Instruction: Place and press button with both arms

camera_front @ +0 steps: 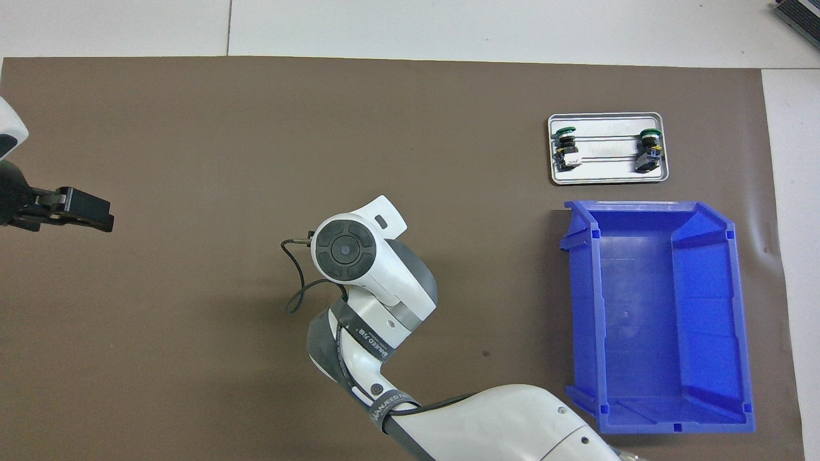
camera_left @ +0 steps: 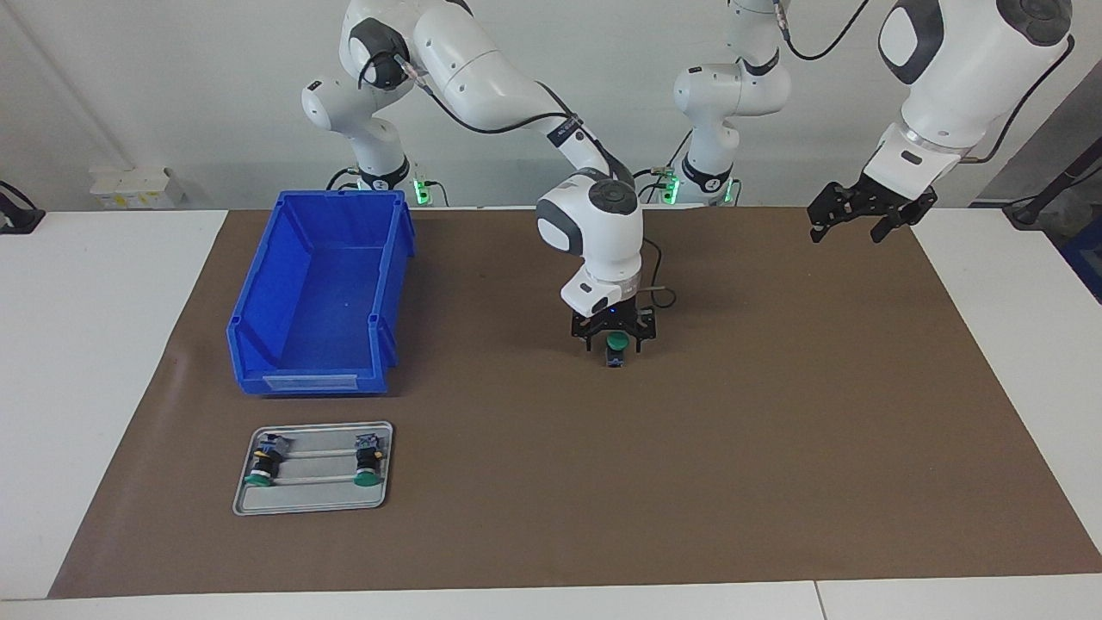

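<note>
While labels blur, right gripper [camera_left: 614, 343] closes around button [camera_left: 615, 351].

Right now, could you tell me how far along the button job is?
One button is out of the tray and at mid-mat, between the fingers of the right hand; whether it rests on the mat is unclear. Two more buttons lie in the tray. The left hand waits raised at its own end. Releasing the button and pressing it remain.
</note>
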Controlling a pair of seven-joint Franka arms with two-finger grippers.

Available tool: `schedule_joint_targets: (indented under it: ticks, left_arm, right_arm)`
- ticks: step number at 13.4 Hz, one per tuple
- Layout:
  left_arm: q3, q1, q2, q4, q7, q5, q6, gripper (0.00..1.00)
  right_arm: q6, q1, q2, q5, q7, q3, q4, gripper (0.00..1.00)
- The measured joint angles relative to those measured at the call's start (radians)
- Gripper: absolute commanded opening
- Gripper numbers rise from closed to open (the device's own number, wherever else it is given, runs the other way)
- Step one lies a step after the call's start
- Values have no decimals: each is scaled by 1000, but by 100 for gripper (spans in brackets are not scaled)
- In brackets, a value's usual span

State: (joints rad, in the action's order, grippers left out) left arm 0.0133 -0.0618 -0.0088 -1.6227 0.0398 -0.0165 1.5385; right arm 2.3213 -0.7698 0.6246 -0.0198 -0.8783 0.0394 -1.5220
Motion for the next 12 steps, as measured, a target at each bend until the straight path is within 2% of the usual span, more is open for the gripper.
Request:
schedule_joint_targets:
  ticks: [1, 8, 10, 12]
  left_arm:
    - [-3, 0, 0, 0, 6, 0, 0, 100]
    - [-14, -2, 0, -2, 31, 0, 0, 100]
    - [-14, -2, -1, -6, 61, 0, 1, 100]
    - [-14, -2, -1, -7, 78, 0, 1, 100]
  right_arm:
    - [0, 0, 0, 0, 12, 0, 0, 0]
    - [-8, 1, -6, -22, 20, 18, 19, 0]
    - [-51, 20, -48, -57, 28, 50, 31, 0]
    - [-161, 92, -145, -65, 131, 62, 35, 0]
